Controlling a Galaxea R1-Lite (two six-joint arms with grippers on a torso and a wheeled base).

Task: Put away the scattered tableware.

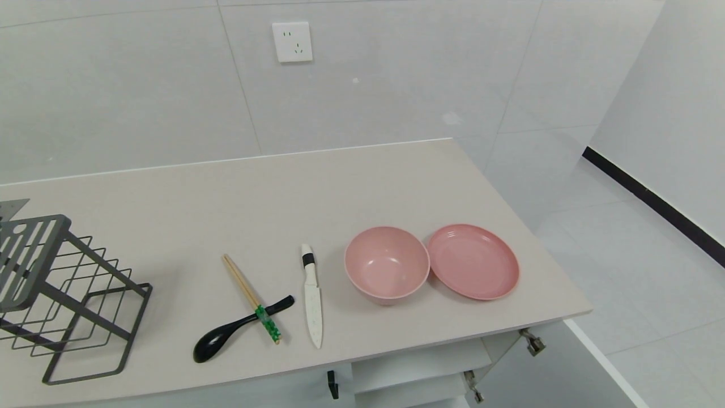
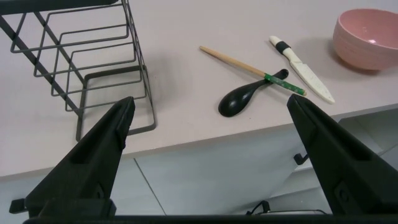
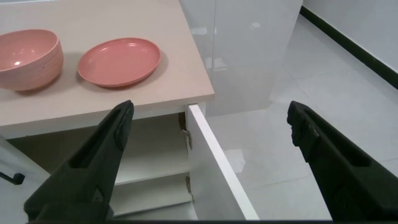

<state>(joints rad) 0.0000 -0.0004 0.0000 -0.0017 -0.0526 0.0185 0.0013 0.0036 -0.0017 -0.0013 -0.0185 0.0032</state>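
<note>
On the beige counter [image 1: 283, 192] lie a pink bowl [image 1: 387, 264] and, touching its right side, a pink plate [image 1: 473, 260]. Left of the bowl rests a white knife [image 1: 311, 296] with a black band. A pair of wooden chopsticks [image 1: 251, 297] crosses a black spoon [image 1: 238, 329]. My left gripper [image 2: 208, 112] hangs open above the level of the counter top, facing the spoon [image 2: 244, 96] and chopsticks [image 2: 252, 68]. My right gripper [image 3: 208, 118] is open too, in front of the counter and higher than its top, with the bowl [image 3: 28, 59] and plate [image 3: 119, 61] beyond it.
A dark wire dish rack [image 1: 56, 283] stands at the counter's left end. Below the counter a white cabinet door [image 3: 217, 180] stands open at the right, showing shelves [image 1: 419, 362]. White floor lies to the right; a wall socket [image 1: 291, 41] sits above.
</note>
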